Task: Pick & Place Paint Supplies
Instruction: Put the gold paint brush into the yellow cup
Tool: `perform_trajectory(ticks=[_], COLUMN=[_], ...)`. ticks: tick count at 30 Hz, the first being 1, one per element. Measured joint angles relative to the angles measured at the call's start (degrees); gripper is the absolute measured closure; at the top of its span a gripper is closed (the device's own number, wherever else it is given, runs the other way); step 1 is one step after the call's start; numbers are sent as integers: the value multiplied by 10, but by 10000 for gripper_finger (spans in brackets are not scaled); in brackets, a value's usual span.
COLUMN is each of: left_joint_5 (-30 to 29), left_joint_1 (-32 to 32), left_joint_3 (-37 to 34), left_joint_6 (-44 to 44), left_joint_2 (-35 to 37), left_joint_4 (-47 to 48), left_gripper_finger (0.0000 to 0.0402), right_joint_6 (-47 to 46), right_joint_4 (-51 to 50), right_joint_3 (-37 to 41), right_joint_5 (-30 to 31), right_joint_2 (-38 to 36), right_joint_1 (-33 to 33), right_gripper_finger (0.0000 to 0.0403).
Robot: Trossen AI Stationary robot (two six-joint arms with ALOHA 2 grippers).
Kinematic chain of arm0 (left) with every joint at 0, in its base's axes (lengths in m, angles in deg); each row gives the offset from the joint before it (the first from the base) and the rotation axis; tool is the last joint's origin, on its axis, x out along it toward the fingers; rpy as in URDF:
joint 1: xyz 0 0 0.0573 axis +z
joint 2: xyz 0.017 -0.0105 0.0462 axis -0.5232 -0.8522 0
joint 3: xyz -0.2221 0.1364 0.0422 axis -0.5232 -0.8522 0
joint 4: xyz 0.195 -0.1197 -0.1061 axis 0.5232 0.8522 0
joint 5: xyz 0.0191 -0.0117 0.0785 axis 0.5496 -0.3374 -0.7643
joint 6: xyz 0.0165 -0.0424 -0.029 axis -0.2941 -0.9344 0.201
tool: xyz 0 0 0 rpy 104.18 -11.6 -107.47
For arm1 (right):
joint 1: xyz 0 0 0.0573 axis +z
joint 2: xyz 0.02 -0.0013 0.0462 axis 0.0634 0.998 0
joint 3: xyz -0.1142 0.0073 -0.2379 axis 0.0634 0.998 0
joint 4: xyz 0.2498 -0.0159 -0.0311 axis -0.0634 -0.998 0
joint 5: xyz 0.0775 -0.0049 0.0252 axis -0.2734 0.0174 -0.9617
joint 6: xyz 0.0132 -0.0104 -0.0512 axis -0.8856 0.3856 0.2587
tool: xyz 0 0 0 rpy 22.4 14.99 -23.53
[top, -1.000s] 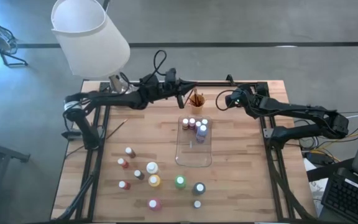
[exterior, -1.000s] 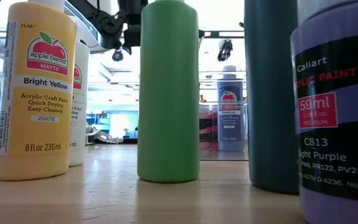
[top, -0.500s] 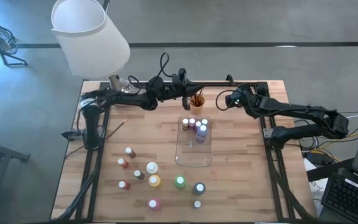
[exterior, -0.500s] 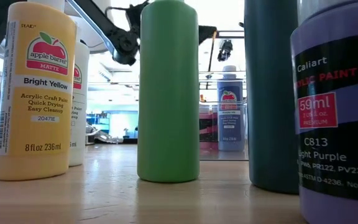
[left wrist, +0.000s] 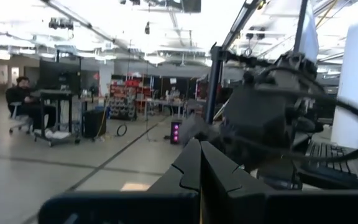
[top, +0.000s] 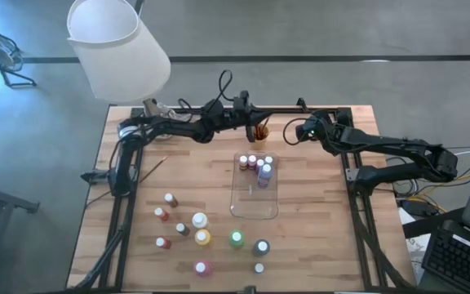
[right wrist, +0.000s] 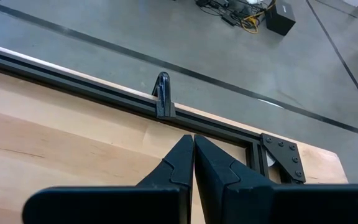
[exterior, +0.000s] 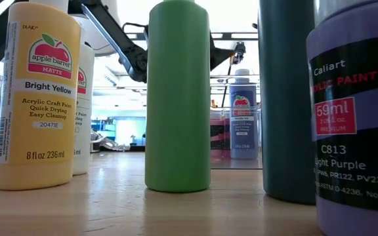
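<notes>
Small paint bottles stand on their bases near the table's near edge, among them a yellow one [top: 202, 238] [exterior: 37, 92], a green one [top: 236, 238] [exterior: 178, 98] and a teal one [top: 261, 247]. Several more stand at the far end of the clear tray [top: 255, 214]. Brushes stick up out of the orange cup [top: 259, 131]. One thin brush [top: 155, 169] lies flat at the table's left. My left gripper [top: 248, 124] [left wrist: 199, 163] hovers shut beside the cup, at the far edge. My right gripper [top: 294, 133] [right wrist: 193, 152] waits shut to the cup's right.
A white lamp shade [top: 117, 45] hangs over the far left corner. A dark metal rail [right wrist: 104, 93] runs along the table's far edge. Bare wood lies between the tray and the right edge. A light purple bottle [exterior: 356, 118] stands close to the low camera.
My left arm has swung along the far edge toward the table's right and now reaches close to the orange cup. The right arm, bottles, tray and cup have kept still.
</notes>
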Motion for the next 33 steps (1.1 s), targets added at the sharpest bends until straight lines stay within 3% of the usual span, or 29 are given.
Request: perform_trajectory(ticks=[21,33], left_joint_5=[-5,-69], left_joint_1=[2,4], left_joint_3=[-1,-2], left_joint_6=[31,43], left_joint_2=[-6,-6], left_joint_4=[84,138], left_gripper_finger=[402,401], right_joint_6=[0,-2], right_joint_4=[0,1], right_joint_3=[0,0], right_joint_5=[0,0], right_joint_2=[0,0], right_joint_1=[0,0], right_gripper_finger=[394,394])
